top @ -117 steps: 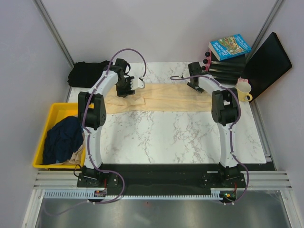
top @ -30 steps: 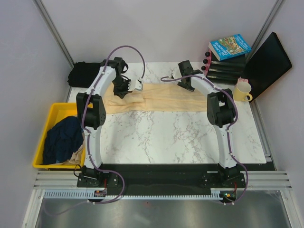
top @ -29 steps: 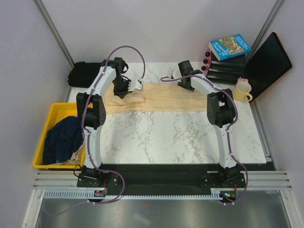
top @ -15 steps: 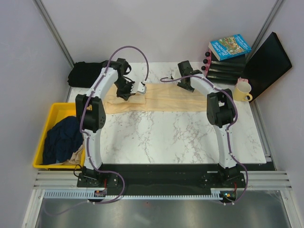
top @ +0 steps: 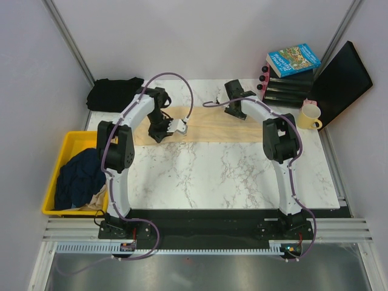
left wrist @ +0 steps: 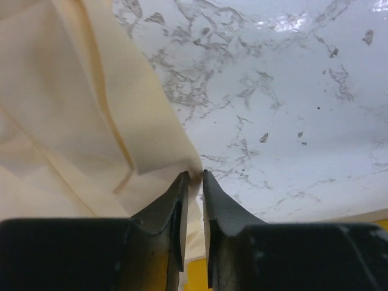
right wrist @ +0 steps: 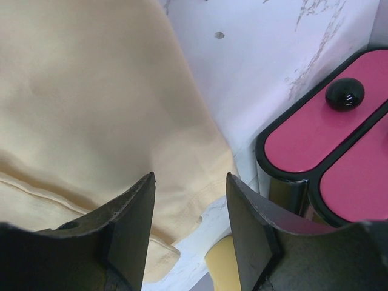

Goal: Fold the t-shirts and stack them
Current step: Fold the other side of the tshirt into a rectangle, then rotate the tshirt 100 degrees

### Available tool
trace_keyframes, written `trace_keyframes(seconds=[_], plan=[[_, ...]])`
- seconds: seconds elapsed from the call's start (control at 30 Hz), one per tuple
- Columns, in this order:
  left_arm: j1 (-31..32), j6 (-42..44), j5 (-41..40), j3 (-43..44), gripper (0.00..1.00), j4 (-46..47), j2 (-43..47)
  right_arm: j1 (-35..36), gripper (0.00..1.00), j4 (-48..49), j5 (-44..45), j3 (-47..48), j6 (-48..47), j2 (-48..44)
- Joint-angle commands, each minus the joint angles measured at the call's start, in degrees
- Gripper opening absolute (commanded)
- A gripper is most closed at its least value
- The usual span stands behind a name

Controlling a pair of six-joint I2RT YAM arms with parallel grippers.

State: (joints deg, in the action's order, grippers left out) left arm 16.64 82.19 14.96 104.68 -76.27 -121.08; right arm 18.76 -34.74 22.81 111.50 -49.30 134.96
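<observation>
The cream-yellow t-shirt (top: 218, 130) lies as a long strip across the far half of the marble table. My left gripper (top: 157, 133) is at the strip's left part; in the left wrist view it (left wrist: 193, 174) is shut on a folded edge of this shirt (left wrist: 73, 121). My right gripper (top: 237, 111) is at the strip's far right edge; in the right wrist view it (right wrist: 190, 177) is open above the cloth (right wrist: 91, 103) near a hemmed corner. A black t-shirt (top: 112, 92) lies bunched at the back left. A dark navy t-shirt (top: 79, 179) lies in the yellow bin (top: 53, 209).
A yellow mug (top: 310, 115), a black case (top: 341, 76), a book (top: 293, 59) and black-and-pink holders (right wrist: 315, 145) stand at the back right, close to my right gripper. The yellow bin sits off the table's left edge.
My left gripper has moved nearer with the cream shirt's edge, folding it over; the strip's left part looks flatter. My right gripper has shifted slightly back and left.
</observation>
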Motion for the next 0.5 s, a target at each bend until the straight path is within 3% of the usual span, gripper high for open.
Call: trace_keyframes(seconds=[0.0,0.2,0.33,0.47], plan=[[0.1,2.1,-5.5,-4.2,0.3,-8.6,4.7,0.3,0.59,-0.2,0.6,-1.5,0.6,-4.6],[0.1,3.4,-5.5,-4.5,0.42,-7.3,6.3,0.4,0.61,-0.3,1.1,-2.3,1.0,-5.3],[-1.5,-0.7,-6.1,1.6,0.42,-2.0,3.9,0.5,0.62,-0.3,1.1,-1.8,1.6,-5.2],[-4.1,-7.6,-12.3,7.7,0.41,6.9,-1.0,1.0,0.58,-0.1,1.0,-1.3,1.8,-4.7]])
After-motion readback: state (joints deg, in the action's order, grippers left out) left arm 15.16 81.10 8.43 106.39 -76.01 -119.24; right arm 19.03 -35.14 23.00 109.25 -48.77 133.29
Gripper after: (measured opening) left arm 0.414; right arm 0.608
